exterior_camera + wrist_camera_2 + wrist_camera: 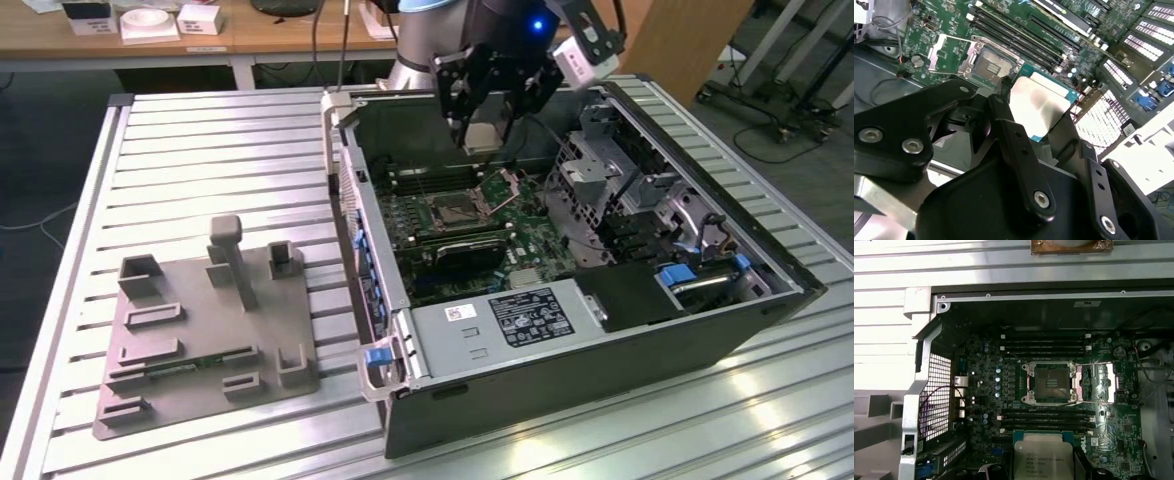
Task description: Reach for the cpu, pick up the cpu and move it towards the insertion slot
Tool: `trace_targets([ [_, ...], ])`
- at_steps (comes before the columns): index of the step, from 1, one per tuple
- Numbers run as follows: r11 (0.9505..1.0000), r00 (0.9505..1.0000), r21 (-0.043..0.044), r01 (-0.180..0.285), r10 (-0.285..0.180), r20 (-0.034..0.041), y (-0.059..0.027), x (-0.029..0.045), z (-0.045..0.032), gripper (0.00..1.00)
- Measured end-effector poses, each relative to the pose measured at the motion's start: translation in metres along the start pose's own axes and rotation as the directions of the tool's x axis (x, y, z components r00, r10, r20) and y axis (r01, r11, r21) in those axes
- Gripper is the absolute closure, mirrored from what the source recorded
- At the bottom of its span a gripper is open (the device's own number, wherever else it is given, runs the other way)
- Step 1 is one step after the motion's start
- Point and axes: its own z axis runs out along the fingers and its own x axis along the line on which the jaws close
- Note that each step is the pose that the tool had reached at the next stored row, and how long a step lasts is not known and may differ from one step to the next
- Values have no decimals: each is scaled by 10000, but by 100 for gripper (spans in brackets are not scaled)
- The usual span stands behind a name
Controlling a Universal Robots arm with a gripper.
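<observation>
Claw [483, 125] first: you have it clenched on the cpu [1040, 104], one dark finger [1019, 145] pressed along each side of the chip, whose silver top faces the camera in the second wrist view; in the exterior view the chip hangs pale between the fingertips at upper centre of the frame, lifted clear above the open computer case [694, 330].

Your target, the insertion slot [1050, 382], lies just beyond the chip; in the first wrist view the cpu sits at the lower middle edge of the frame and the socket sits at the centre, directly above it in the picture, with a bank of black memory slots [1046, 417] between the two; in the exterior view the slot lies lower in the frame than the claw and slightly to the exterior view's left. The chip is square, so it has no long axis to speak of; its edges look roughly parallel to the socket frame, though I judge that loosely.

The hinged metal plate [1096, 382] stands swung open beside the socket, leaving the dark centre bare.

Count: one claw, one cpu, one insertion slot, one case; out on the bench [200, 150] at lower left of the exterior view, one grey plastic fixture [200, 340].
</observation>
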Motion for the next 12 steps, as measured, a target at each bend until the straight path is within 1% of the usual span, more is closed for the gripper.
trace_targets([
  [6, 10000, 10000, 0, 0, 0, 1, 20, -59, 3, 46],
  [12, 10000, 10000, 0, 0, 0, 0, 37, -103, 5, 46],
])
